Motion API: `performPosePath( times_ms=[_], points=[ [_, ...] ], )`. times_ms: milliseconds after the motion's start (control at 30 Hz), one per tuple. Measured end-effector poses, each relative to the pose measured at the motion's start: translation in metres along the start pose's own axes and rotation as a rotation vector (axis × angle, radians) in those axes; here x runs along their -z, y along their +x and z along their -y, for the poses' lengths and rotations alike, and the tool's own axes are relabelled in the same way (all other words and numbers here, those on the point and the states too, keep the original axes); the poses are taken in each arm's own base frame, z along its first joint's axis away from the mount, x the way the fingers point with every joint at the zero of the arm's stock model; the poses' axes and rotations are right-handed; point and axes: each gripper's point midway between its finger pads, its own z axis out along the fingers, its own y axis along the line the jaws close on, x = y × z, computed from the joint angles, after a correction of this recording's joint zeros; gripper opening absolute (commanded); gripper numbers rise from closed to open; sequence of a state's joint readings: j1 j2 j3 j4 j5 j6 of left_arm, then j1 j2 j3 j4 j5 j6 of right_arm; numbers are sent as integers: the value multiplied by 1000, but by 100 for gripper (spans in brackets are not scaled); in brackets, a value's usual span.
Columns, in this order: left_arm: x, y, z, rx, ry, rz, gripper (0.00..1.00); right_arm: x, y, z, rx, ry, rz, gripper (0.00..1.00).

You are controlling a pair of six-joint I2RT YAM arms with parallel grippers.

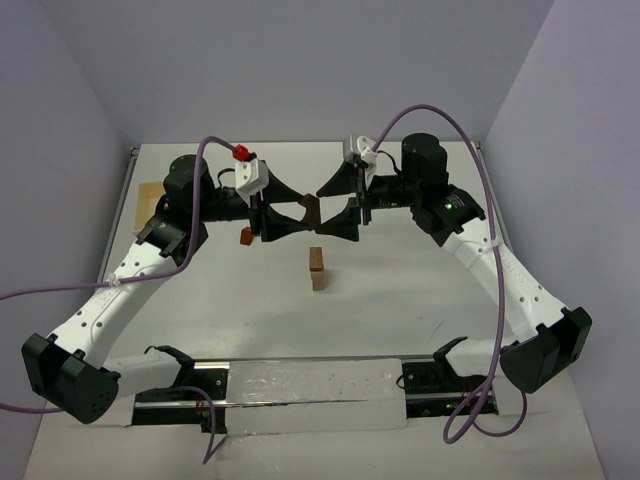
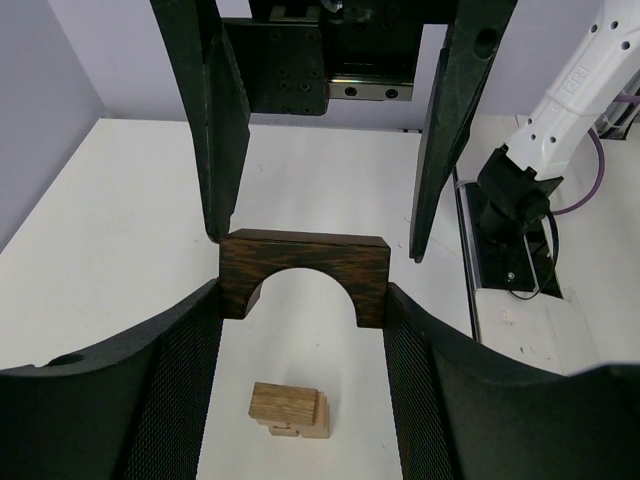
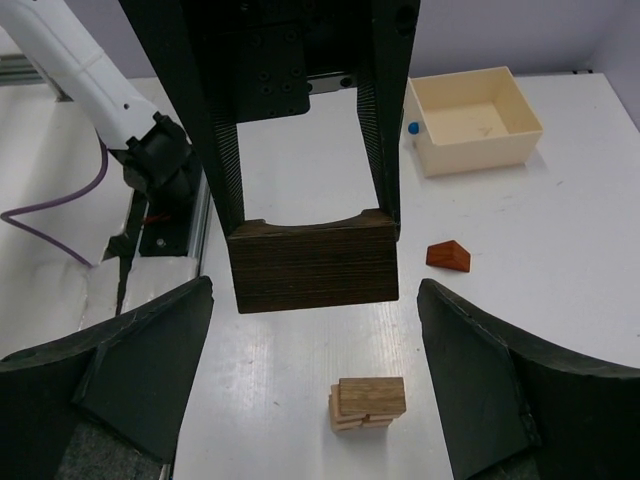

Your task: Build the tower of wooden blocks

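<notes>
Wood block tower (image 1: 318,268) stands mid-table as a short pale stack of two or perhaps three blocks; the seams are hard to count. Its dark arch (image 2: 300,255) is in the air nearby, clamped by the left gripper (image 2: 302,300). The right gripper (image 3: 315,285) flanks it, jaws apart. An orange-brown wedge (image 3: 447,256) lies loose, unplaced.

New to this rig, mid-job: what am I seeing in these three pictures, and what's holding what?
Two robot arms with two-finger grippers sit at a table. The top picture looks down from behind them; the other two come from a camera on each wrist. The left gripper clamps the dark arch block; the right gripper stands open around it, gaps showing either side. On the table: a small stack of pale blocks, an orange wedge and a shallow tray.
</notes>
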State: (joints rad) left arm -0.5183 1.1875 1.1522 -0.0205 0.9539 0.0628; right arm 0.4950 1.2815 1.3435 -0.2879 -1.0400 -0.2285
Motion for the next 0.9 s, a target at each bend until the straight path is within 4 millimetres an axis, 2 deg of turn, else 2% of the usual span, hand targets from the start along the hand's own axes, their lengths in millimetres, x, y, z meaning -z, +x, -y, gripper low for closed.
performPosePath(
  times_ms=[300,400,433,700,767,800,867,900],
  points=[
    [-5,3,1,4,14,-1,0,2,1,-1,15,5,-14,91],
    [-8,4,4,8,25,-4,0,2,1,0,20,8,-15,88],
    [-9,4,4,9,28,-4,0,2,1,0,21,8,-16,86],
    [-11,5,4,12,22,-7,1,3,1,-1,29,6,-22,52],
    [-11,5,4,12,22,-6,2,3,2,-1,33,2,-25,47],
    [-12,5,4,13,22,-7,4,4,2,-2,34,2,-27,45],
    [-12,5,4,13,22,-6,22,4,2,-2,37,3,-30,37],
    [-12,5,4,14,23,-6,40,4,2,-2,37,3,-32,32]
  ],
)
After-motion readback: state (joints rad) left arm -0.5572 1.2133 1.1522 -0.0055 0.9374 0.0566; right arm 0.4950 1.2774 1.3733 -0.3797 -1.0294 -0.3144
